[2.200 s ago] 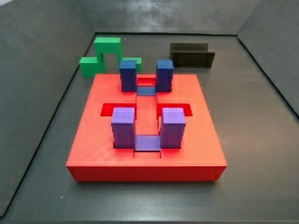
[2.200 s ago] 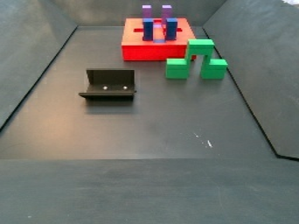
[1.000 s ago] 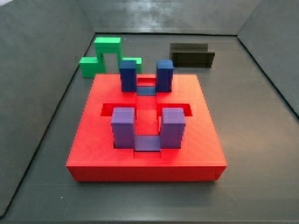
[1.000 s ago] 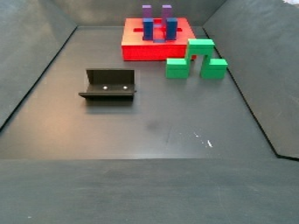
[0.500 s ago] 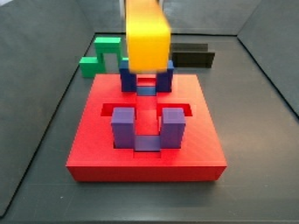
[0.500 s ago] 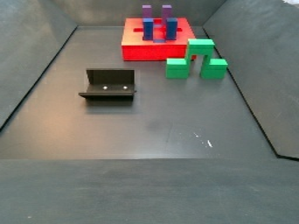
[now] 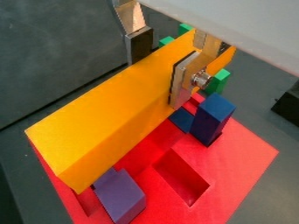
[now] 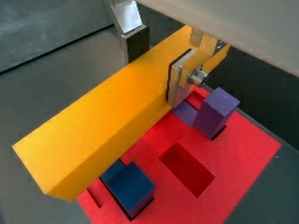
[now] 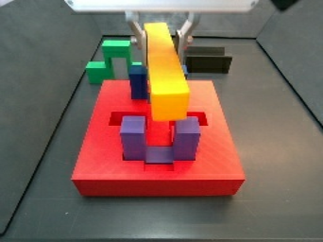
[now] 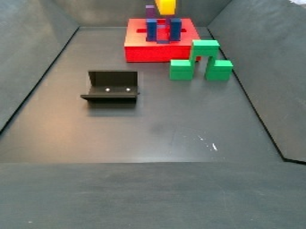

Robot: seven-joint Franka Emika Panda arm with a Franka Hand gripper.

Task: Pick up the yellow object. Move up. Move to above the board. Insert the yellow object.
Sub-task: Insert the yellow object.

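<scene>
My gripper (image 9: 159,36) is shut on the yellow object (image 9: 161,68), a long yellow-orange bar, and holds it in the air over the board (image 9: 101,163). The bar runs lengthwise over the line between the dark-blue posts (image 9: 139,83) and the purple posts (image 9: 132,137). In both wrist views the bar (image 7: 111,118) (image 8: 105,122) sits between the silver fingers (image 7: 184,77) (image 8: 180,77), with the red board (image 7: 246,166) (image 8: 228,162) and its slots below. In a side view only the bar's end (image 10: 166,5) shows above the board (image 10: 143,52).
A green stepped block (image 9: 113,57) (image 10: 198,61) stands beside the board's far end. The dark fixture (image 9: 209,60) (image 10: 111,87) stands on the grey floor apart from the board. Grey walls enclose the floor.
One second ago no gripper or bar showed. Half a second ago the bar appeared high above the board. It is now lower and stretched along the board over the posts.
</scene>
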